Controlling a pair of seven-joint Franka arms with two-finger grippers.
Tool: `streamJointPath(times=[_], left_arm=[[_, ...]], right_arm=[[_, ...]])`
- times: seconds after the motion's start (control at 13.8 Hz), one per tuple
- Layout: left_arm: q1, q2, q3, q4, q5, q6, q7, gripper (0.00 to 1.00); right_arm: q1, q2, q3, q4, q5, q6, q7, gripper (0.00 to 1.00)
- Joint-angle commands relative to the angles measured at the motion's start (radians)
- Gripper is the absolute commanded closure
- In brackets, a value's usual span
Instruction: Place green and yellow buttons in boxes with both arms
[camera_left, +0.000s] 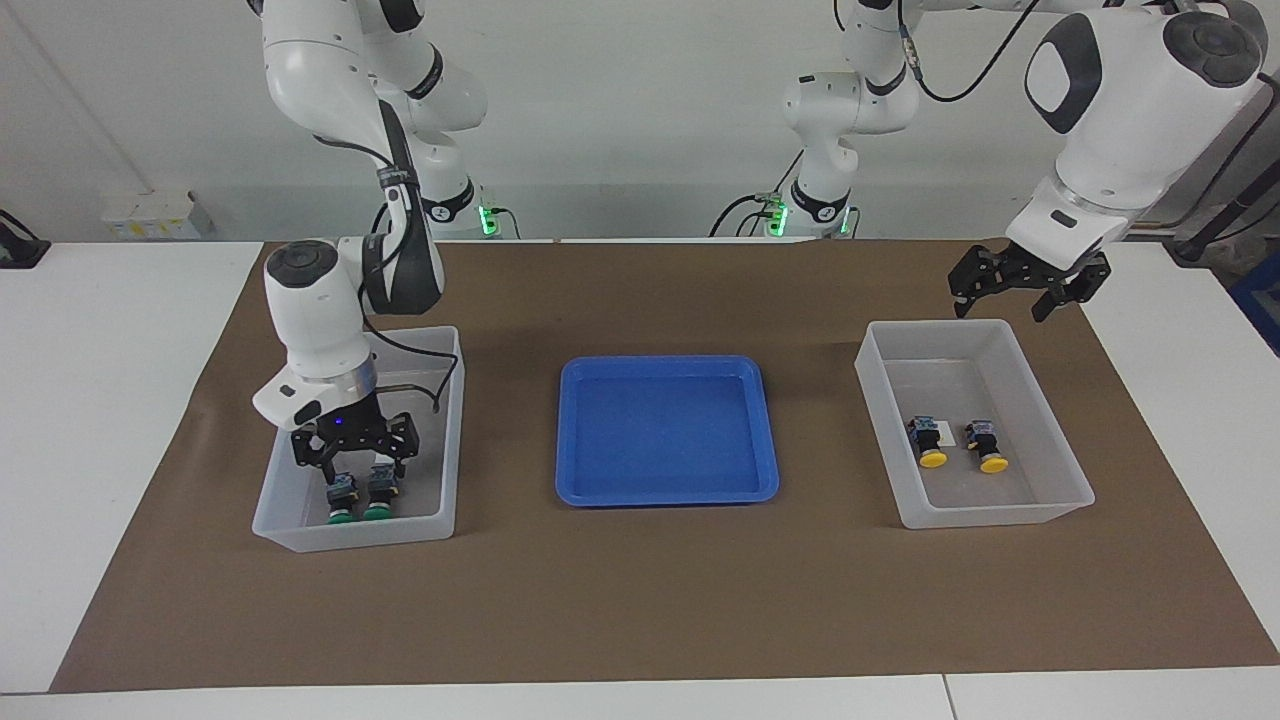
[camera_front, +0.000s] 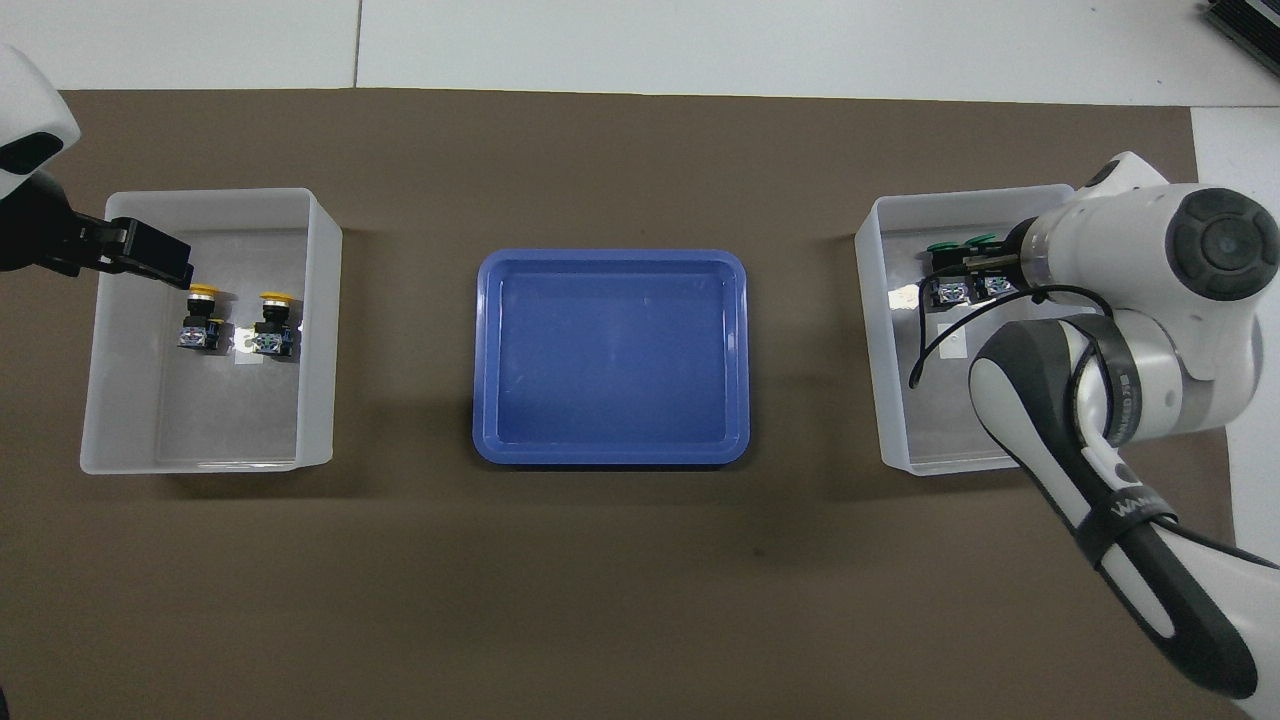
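Lifting clear of the translucent whitish plastic bin (camera_left: 300, 500) at the right arm's end is the step in hand.
Right gripper (camera_left: 355, 462), jaws wide and empty, should rise straight above the two green-capped buttons (camera_left: 362, 497); left gripper (camera_left: 1025, 285) waits open over the other bin (camera_left: 1050, 440) holding two yellow-capped buttons (camera_left: 960, 445). Overhead, the arm hides its fingers.
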Motion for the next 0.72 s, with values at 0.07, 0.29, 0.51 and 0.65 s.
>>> streamJointPath(times=[0.07, 0.29, 0.51, 0.65], left_arm=[[0.008, -0.045, 0.006, -0.062, -0.032, 0.039, -0.021, 0.00], [0.007, -0.045, 0.006, -0.062, -0.032, 0.046, -0.104, 0.00], [0.007, -0.045, 0.007, -0.062, -0.031, 0.045, -0.102, 0.00], [0.008, -0.046, 0.007, -0.064, -0.031, 0.045, -0.092, 0.00]], right_arm=[[-0.010, -0.148, 0.007, -0.015, 0.126, -0.187, 0.028, 0.00], [-0.013, -0.182, 0.007, 0.082, 0.137, -0.397, 0.022, 0.00], [-0.007, -0.175, 0.010, 0.209, 0.131, -0.554, 0.018, 0.00], [-0.009, -0.173, 0.010, 0.242, 0.131, -0.602, 0.018, 0.00]])
